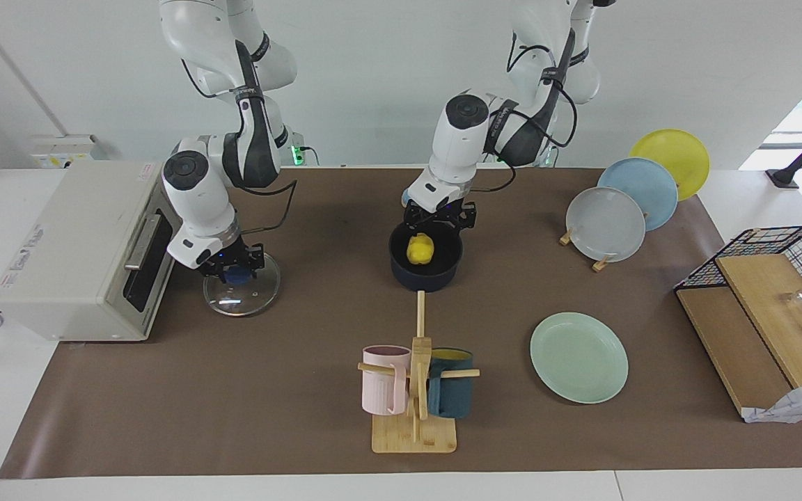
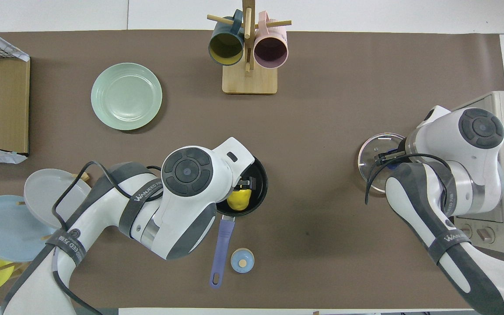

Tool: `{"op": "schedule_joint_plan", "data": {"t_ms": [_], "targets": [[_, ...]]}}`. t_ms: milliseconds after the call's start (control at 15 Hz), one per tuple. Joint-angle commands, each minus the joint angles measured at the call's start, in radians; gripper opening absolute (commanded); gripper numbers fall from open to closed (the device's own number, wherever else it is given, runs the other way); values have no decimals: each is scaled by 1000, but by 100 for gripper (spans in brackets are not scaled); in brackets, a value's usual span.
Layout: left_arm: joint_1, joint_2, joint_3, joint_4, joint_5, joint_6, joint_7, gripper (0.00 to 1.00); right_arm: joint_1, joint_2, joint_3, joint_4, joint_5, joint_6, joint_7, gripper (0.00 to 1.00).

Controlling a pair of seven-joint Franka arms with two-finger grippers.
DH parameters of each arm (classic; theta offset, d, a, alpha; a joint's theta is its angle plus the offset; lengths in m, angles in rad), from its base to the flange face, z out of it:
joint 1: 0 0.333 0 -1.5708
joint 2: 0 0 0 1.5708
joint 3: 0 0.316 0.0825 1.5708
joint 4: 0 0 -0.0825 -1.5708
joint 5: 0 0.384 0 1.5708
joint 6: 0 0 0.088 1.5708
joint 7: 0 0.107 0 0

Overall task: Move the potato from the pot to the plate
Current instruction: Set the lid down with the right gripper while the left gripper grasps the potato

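Observation:
The yellow potato (image 1: 420,249) lies in the dark blue pot (image 1: 426,277) at the middle of the table, and also shows in the overhead view (image 2: 239,199). The pot's (image 2: 260,181) long blue handle (image 2: 221,249) points toward the robots. My left gripper (image 1: 438,221) is open just above the pot's rim, over the potato and apart from it; it also shows in the overhead view (image 2: 242,186). The mint-green plate (image 1: 578,356) (image 2: 126,96) lies flat, farther from the robots, toward the left arm's end. My right gripper (image 1: 234,270) is at the blue knob of the glass lid (image 1: 242,296), which it holds just above the table.
A toaster oven (image 1: 81,250) stands at the right arm's end, beside the lid. A mug rack (image 1: 415,390) with a pink and a teal mug stands farther from the robots than the pot. Grey, blue and yellow plates (image 1: 606,223) stand in a rack. A wire basket (image 1: 784,250) and wooden boards are at the left arm's end. A small light-blue round object (image 2: 242,261) lies beside the handle.

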Motion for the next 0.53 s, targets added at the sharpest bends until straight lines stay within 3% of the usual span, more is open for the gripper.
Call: {"op": "schedule_joint_plan", "data": {"t_ms": [0, 200, 267, 333, 400, 467], "targets": [[-25, -4, 18, -24, -13, 35, -17, 100, -9, -48, -4, -65, 10, 35, -36, 0], [-25, 30, 18, -39, -13, 100, -37, 100, -21, -51, -10, -71, 10, 50, -46, 0], [-28, 45, 18, -44, -13, 119, -38, 100, -21, -49, -10, -65, 10, 42, -53, 15], [-39, 47, 18, -45, -13, 124, -38, 100, -21, -46, -10, -51, 10, 30, -53, 54], [-40, 53, 18, -50, -13, 127, -46, 100, -22, -43, -10, -25, 10, 6, -55, 100], [-42, 59, 18, -50, -13, 134, -67, 100, -22, -42, -10, 12, 13, -42, -50, 100]]}}
